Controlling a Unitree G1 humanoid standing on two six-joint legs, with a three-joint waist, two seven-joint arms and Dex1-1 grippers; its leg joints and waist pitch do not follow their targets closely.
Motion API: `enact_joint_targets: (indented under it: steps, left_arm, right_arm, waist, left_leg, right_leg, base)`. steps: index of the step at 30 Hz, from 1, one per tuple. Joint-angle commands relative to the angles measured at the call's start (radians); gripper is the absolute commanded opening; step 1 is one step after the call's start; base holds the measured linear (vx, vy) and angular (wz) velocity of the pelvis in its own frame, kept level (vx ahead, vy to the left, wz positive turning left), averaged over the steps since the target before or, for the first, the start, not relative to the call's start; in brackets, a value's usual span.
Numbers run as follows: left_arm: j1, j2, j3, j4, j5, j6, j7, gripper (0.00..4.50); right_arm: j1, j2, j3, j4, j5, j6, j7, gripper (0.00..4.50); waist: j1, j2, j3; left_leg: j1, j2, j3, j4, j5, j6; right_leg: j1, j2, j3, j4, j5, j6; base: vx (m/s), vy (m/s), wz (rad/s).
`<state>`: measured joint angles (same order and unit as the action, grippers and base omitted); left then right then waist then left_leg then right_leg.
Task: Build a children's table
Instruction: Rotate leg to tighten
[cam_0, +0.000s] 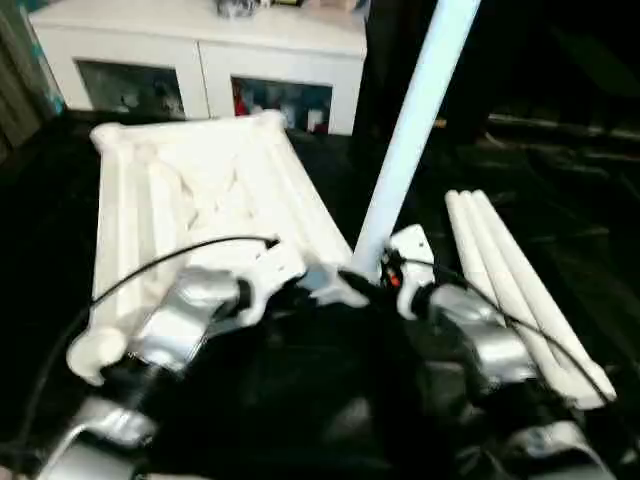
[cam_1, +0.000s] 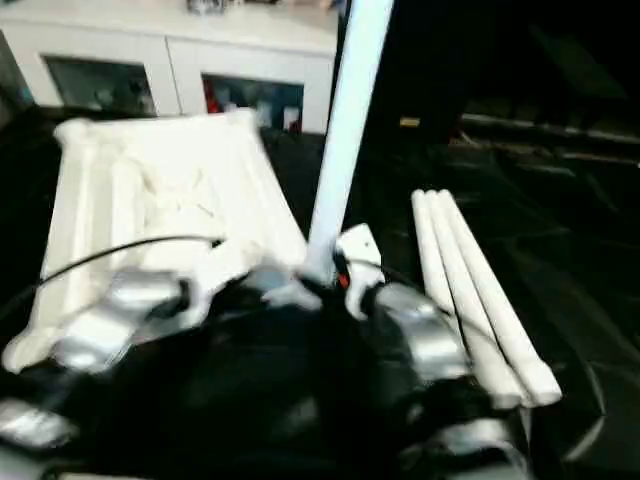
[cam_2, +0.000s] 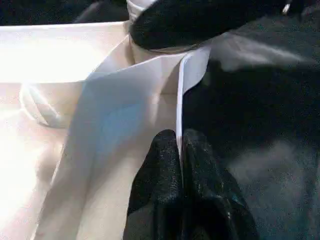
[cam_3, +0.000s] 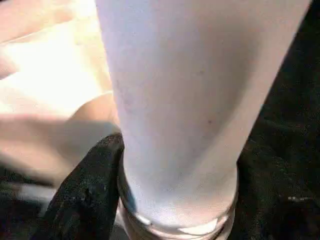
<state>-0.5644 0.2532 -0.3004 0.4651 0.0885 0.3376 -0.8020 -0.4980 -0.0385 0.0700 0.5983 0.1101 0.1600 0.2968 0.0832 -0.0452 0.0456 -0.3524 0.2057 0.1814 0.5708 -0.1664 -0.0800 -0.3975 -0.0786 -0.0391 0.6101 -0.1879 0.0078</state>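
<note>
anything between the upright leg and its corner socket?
Nothing visible. The right tool grips the upright white tapered plastic leg, base at the white ribbed tabletop corner; the left tool pinches that rim.

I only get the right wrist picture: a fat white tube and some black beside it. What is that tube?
Observer: It is one leg of the children's table, standing nearly upright at the near right corner of the upside-down tabletop, held by the right tool.
Operator: Are there more of them?
Observer: Yes, three more legs lie side by side on the black work table, to the robot's right of the top.
Operator: What is the other arm doing?
Observer: The left tool is pinching the thin edge wall of the top near that same corner, its fingers shut on it.
</note>
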Motion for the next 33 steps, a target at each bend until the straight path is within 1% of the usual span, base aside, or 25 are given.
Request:
enact_joint_targets:
  steps: [1, 2, 3, 5, 6, 7, 9, 11, 12, 15, 16, 17, 18, 19, 21, 22, 23, 25, 26, 27, 28, 29, 30, 31, 33]
  left_arm:
    - [-0.01, -0.054, 0.013, 0.054, 0.0, 0.022, 0.115, 0.0]
    - [-0.018, -0.069, 0.01, 0.061, 0.004, 0.027, 0.13, 0.0]
    - [-0.018, -0.069, 0.01, 0.061, 0.004, 0.027, 0.13, 0.0]
    - [-0.03, -0.086, -0.003, 0.076, 0.024, 0.011, 0.136, 0.0]
    - [-0.03, -0.085, -0.007, 0.077, 0.028, 0.004, 0.128, 0.0]
    - [-0.03, -0.085, -0.007, 0.077, 0.028, 0.004, 0.128, 0.0]
    - [-0.024, -0.067, -0.008, 0.073, 0.028, -0.011, 0.107, 0.0]
    - [-0.019, -0.048, -0.006, 0.071, 0.027, -0.024, 0.091, 0.0]
    - [-0.008, -0.025, -0.003, 0.059, 0.021, -0.038, 0.064, 0.0]
    - [-0.002, -0.013, -0.002, 0.052, 0.019, -0.049, 0.047, 0.0]
    - [0.008, 0.005, 0.0, 0.039, 0.011, -0.062, 0.018, 0.0]
    - [0.029, 0.038, 0.002, 0.016, -0.006, -0.094, -0.042, 0.0]
    - [0.031, 0.042, 0.002, 0.013, -0.009, -0.098, -0.05, 0.0]
    - [0.038, 0.052, 0.001, 0.006, -0.016, -0.108, -0.069, 0.0]
    - [0.064, 0.091, -0.004, -0.032, -0.048, -0.133, -0.149, 0.0]
    - [0.07, 0.102, -0.006, -0.044, -0.056, -0.135, -0.17, 0.0]
    - [0.088, 0.129, -0.017, -0.075, -0.073, -0.149, -0.227, 0.0]
    - [0.094, 0.137, -0.021, -0.087, -0.078, -0.148, -0.246, 0.0]
    - [0.1, 0.144, -0.023, -0.098, -0.084, -0.151, -0.261, 0.0]
    - [0.108, 0.153, -0.023, -0.117, -0.096, -0.146, -0.285, 0.0]
    - [0.108, 0.153, -0.023, -0.117, -0.096, -0.146, -0.285, 0.0]
    - [0.113, 0.159, -0.022, -0.129, -0.103, -0.142, -0.301, 0.0]
    - [0.115, 0.161, -0.021, -0.134, -0.106, -0.139, -0.31, 0.0]
    - [0.12, 0.167, -0.018, -0.144, -0.113, -0.138, -0.324, 0.0]
    - [0.12, 0.169, -0.017, -0.143, -0.114, -0.14, -0.329, 0.0]
  right_arm:
    - [0.008, 0.036, -0.007, 0.101, -0.027, 0.028, -0.116, 2.74]
    - [-0.002, 0.052, 0.002, 0.114, -0.035, 0.017, -0.126, 2.74]
    - [-0.002, 0.052, 0.002, 0.114, -0.035, 0.017, -0.126, 2.74]
    - [-0.033, 0.086, 0.001, 0.147, -0.035, -0.013, -0.128, 2.74]
    - [-0.046, 0.095, -0.003, 0.156, -0.026, -0.031, -0.111, 3.09]
    - [-0.046, 0.095, -0.003, 0.156, -0.026, -0.031, -0.111, 3.44]
    - [-0.057, 0.092, -0.01, 0.155, -0.012, -0.052, -0.075, 3.46]
    - [-0.067, 0.083, -0.009, 0.157, -0.012, -0.061, -0.051, 3.72]
    - [-0.071, 0.057, -0.001, 0.141, -0.014, -0.06, -0.009, 3.84]
    - [-0.072, 0.042, -0.001, 0.131, -0.011, -0.054, 0.021, 3.97]
    - [-0.067, 0.016, 0.003, 0.103, -0.004, -0.046, 0.075, 3.97]
    - [-0.051, -0.042, 0.02, 0.046, 0.012, -0.026, 0.188, 3.97]
    - [-0.048, -0.049, 0.023, 0.039, 0.012, -0.025, 0.202, 3.97]
    - [-0.042, -0.068, 0.03, 0.022, 0.014, -0.022, 0.238, 3.97]
    - [-0.009, -0.157, 0.066, -0.045, 0.015, -0.015, 0.384, 3.97]
    - [0.0, -0.18, 0.075, -0.063, 0.017, -0.014, 0.425, 3.97]
    - [0.016, -0.229, 0.097, -0.098, 0.02, -0.014, 0.507, 3.97]
    - [0.019, -0.244, 0.105, -0.108, 0.02, -0.012, 0.536, 3.97]
    - [0.021, -0.255, 0.11, -0.115, 0.019, -0.013, 0.555, 3.97]
    - [0.02, -0.269, 0.117, -0.125, 0.019, -0.005, 0.586, 3.97]
    - [0.02, -0.269, 0.117, -0.125, 0.019, -0.005, 0.586, 3.97]
    - [0.019, -0.279, 0.126, -0.134, 0.02, 0.001, 0.606, 3.97]
    - [0.018, -0.285, 0.132, -0.137, 0.02, 0.004, 0.617, 3.97]
    - [0.023, -0.3, 0.15, -0.154, 0.017, 0.012, 0.649, 3.97]
    - [0.022, -0.3, 0.153, -0.152, 0.012, 0.008, 0.648, 3.97]
  waist:
    - [-0.008, 0.009, -0.045]
    - [-0.011, 0.008, -0.046]
    - [-0.011, 0.005, -0.045]
    - [-0.011, 0.008, -0.046]
    - [-0.011, 0.008, -0.047]
    - [-0.012, 0.01, -0.048]
    - [-0.012, 0.008, -0.05]
    - [-0.014, 0.009, -0.052]
    - [-0.015, 0.007, -0.051]
    - [-0.02, 0.005, -0.05]
    - [-0.018, 0.002, -0.051]
    - [-0.018, 0.002, -0.052]
    - [-0.016, 0.002, -0.051]
    - [-0.015, 0.003, -0.053]
    - [-0.012, 0.003, -0.054]
    - [-0.008, 0.001, -0.056]
    - [-0.006, 0.002, -0.057]
    - [0.0, 0.002, -0.058]
    - [0.002, 0.001, -0.062]
    - [0.004, 0.002, -0.062]
    - [0.007, 0.005, -0.063]
    - [0.008, 0.004, -0.063]
    - [0.008, 0.004, -0.063]
    - [0.009, 0.005, -0.063]
    - [0.01, 0.004, -0.061]
  left_leg:
    - [0.015, 0.011, -0.017, -0.071, -0.408, -0.063]
    - [0.019, 0.01, -0.017, -0.069, -0.436, -0.058]
    - [0.021, 0.009, -0.018, -0.069, -0.442, -0.055]
    - [0.017, 0.01, -0.02, -0.072, -0.453, -0.046]
    - [0.017, 0.01, -0.02, -0.073, -0.454, -0.044]
    - [0.014, 0.012, -0.022, -0.076, -0.448, -0.042]
    - [0.01, 0.013, -0.02, -0.079, -0.432, -0.037]
    - [0.006, 0.013, -0.019, -0.079, -0.421, -0.031]
    - [0.005, 0.013, -0.018, -0.079, -0.418, -0.029]
    - [0.005, 0.013, -0.016, -0.077, -0.416, -0.021]
    - [0.004, 0.013, -0.016, -0.076, -0.401, -0.016]
    - [-0.002, 0.014, -0.016, -0.077, -0.378, -0.005]
    - [-0.004, 0.016, -0.016, -0.078, -0.365, -0.003]
    - [0.001, 0.016, -0.011, -0.075, -0.355, 0.002]
    - [0.0, 0.019, -0.01, -0.074, -0.332, 0.007]
    - [-0.002, 0.021, -0.009, -0.073, -0.31, 0.014]
    - [-0.001, 0.021, -0.006, -0.07, -0.29, 0.019]
    - [-0.001, 0.021, -0.001, -0.066, -0.256, 0.029]
    - [-0.005, 0.02, -0.002, -0.064, -0.226, 0.031]
    - [-0.006, 0.02, -0.002, -0.064, -0.211, 0.032]
    - [-0.002, 0.021, 0.001, -0.061, -0.19, 0.036]
    - [-0.003, 0.02, 0.002, -0.059, -0.174, 0.04]
    - [-0.005, 0.019, 0.001, -0.059, -0.168, 0.042]
    - [-0.003, 0.019, 0.002, -0.059, -0.172, 0.042]
    - [-0.003, 0.02, 0.002, -0.06, -0.181, 0.041]
  right_leg:
    - [0.015, -0.054, 0.025, -0.108, -0.553, -0.077]
    - [0.008, -0.055, 0.023, -0.115, -0.578, -0.066]
    - [0.009, -0.053, 0.021, -0.119, -0.585, -0.059]
    - [0.009, -0.053, 0.02, -0.119, -0.577, -0.054]
    - [0.01, -0.054, 0.02, -0.119, -0.571, -0.055]
    - [0.014, -0.054, 0.02, -0.117, -0.54, -0.062]
    - [0.016, -0.052, 0.021, -0.112, -0.488, -0.075]
    - [0.019, -0.053, 0.023, -0.108, -0.452, -0.093]
    - [0.019, -0.052, 0.023, -0.107, -0.446, -0.096]
    - [0.019, -0.055, 0.024, -0.109, -0.459, -0.106]
    - [0.022, -0.056, 0.024, -0.109, -0.463, -0.105]
    - [0.028, -0.056, 0.025, -0.107, -0.442, -0.105]
    - [0.03, -0.056, 0.025, -0.105, -0.428, -0.105]
    - [0.023, -0.054, 0.027, -0.105, -0.411, -0.113]
    - [0.026, -0.054, 0.028, -0.098, -0.372, -0.13]
    - [0.03, -0.053, 0.029, -0.093, -0.332, -0.14]
    - [0.029, -0.051, 0.03, -0.089, -0.29, -0.157]
    - [0.028, -0.05, 0.032, -0.08, -0.229, -0.183]
    - [0.035, -0.05, 0.031, -0.073, -0.192, -0.194]
    - [0.036, -0.05, 0.03, -0.071, -0.172, -0.198]
    - [0.033, -0.046, 0.031, -0.067, -0.127, -0.21]
    - [0.035, -0.046, 0.031, -0.062, -0.091, -0.223]
    - [0.037, -0.046, 0.03, -0.059, -0.079, -0.226]
    - [0.036, -0.045, 0.029, -0.06, -0.077, -0.23]
    - [0.038, -0.046, 0.029, -0.061, -0.09, -0.23]
  base:
    - [0.0, 0.0, 0.0]
    - [0.0, 0.0, 0.0]
    - [0.0, 0.0, 0.0]
    - [0.0, 0.0, 0.0]
    - [0.0, 0.0, 0.0]
    - [0.0, 0.0, 0.0]
    - [0.0, 0.0, 0.0]
    - [0.0, 0.0, 0.0]
    - [0.0, 0.0, 0.0]
    - [0.0, 0.0, 0.0]
    - [0.0, 0.0, 0.0]
    - [0.0, 0.0, 0.0]
    - [0.0, 0.0, 0.0]
    - [0.0, 0.0, 0.0]
    - [0.0, 0.0, 0.0]
    - [0.0, 0.0, 0.0]
    - [0.053, -0.01, 0.05]
    - [0.055, -0.011, 0.04]
    - [0.052, -0.011, 0.0]
    - [0.052, -0.011, 0.0]
    - [0.0, 0.0, 0.0]
    - [0.0, 0.0, 0.0]
    - [0.0, 0.0, 0.0]
    - [0.0, 0.0, 0.0]
    - [0.0, 0.0, 0.0]
